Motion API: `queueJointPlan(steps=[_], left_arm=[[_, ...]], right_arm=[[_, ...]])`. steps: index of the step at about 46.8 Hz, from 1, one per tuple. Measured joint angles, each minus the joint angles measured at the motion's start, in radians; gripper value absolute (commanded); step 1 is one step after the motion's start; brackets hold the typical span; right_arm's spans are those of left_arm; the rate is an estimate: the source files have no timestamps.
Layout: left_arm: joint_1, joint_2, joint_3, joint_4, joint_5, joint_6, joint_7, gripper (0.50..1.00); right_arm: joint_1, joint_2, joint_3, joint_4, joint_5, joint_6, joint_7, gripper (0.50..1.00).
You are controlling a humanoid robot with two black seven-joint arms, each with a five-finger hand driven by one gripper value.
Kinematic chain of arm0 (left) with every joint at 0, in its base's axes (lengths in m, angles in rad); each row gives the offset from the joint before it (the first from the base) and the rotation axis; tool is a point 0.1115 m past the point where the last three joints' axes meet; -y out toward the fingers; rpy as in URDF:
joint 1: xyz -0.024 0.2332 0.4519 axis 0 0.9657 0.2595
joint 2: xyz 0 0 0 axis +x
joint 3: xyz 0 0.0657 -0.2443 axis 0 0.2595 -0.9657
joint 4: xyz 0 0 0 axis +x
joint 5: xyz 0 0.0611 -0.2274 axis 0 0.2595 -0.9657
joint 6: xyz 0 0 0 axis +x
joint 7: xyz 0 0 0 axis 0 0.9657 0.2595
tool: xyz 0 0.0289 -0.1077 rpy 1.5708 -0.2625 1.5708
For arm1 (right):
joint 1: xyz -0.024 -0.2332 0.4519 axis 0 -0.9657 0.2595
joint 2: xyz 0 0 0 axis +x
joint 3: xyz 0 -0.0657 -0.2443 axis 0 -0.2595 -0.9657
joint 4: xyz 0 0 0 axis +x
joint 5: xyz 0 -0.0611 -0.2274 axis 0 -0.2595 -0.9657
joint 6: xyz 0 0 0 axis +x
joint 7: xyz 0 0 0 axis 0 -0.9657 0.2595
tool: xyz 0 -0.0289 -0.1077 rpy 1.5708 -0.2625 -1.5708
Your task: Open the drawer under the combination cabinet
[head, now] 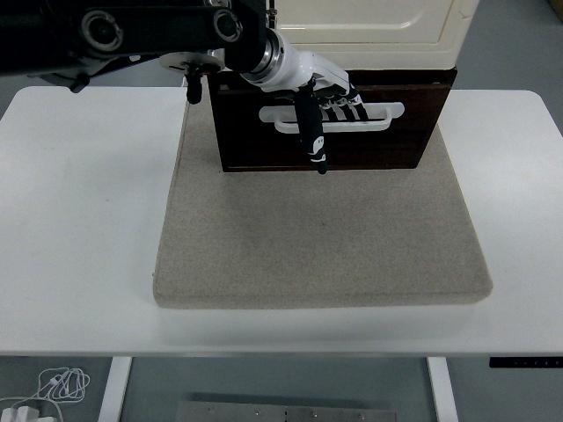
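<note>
White laminate forms the table (79, 220), on which a beige felt mat (317, 237) is spread, with grey floor seen beyond. At the mat's far edge the dark brown wooden drawer (369, 145) is set beneath the cream cabinet (369, 26). Its white slotted handle (387, 114) is gripped by the left hand (330, 92), fingers hooked through and thumb hanging below.

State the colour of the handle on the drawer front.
White: the handle stands out against the dark brown drawer in the head view.
</note>
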Motion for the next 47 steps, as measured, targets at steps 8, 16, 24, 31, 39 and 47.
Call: queueJointPlan(steps=[8, 16, 24, 31, 39, 47], left_arm=[[-0.002, 0.002, -0.004, -0.001, -0.001, -0.023, 0.000, 1.000], [-0.002, 0.005, -0.005, -0.001, -0.002, -0.045, 0.000, 1.000], [-0.002, 0.006, -0.006, -0.002, -0.003, -0.060, 0.001, 1.000], [-0.003, 0.007, -0.006, -0.002, -0.003, -0.067, 0.001, 1.000], [-0.003, 0.010, -0.017, -0.002, -0.003, -0.080, 0.001, 1.000], [-0.003, 0.011, -0.019, -0.002, -0.003, -0.083, 0.001, 1.000]], right_arm=[[0.000, 0.000, 0.000, 0.000, 0.000, 0.000, 0.000, 0.928], [0.000, 0.000, 0.000, 0.000, 0.000, 0.000, 0.000, 0.928], [0.000, 0.000, 0.000, 0.000, -0.001, 0.000, 0.000, 0.928], [0.000, 0.000, 0.000, 0.000, -0.001, 0.000, 0.000, 0.928], [0.000, 0.000, 0.000, 0.000, -0.001, 0.000, 0.000, 0.928], [0.000, 0.000, 0.000, 0.000, -0.001, 0.000, 0.000, 0.928]])
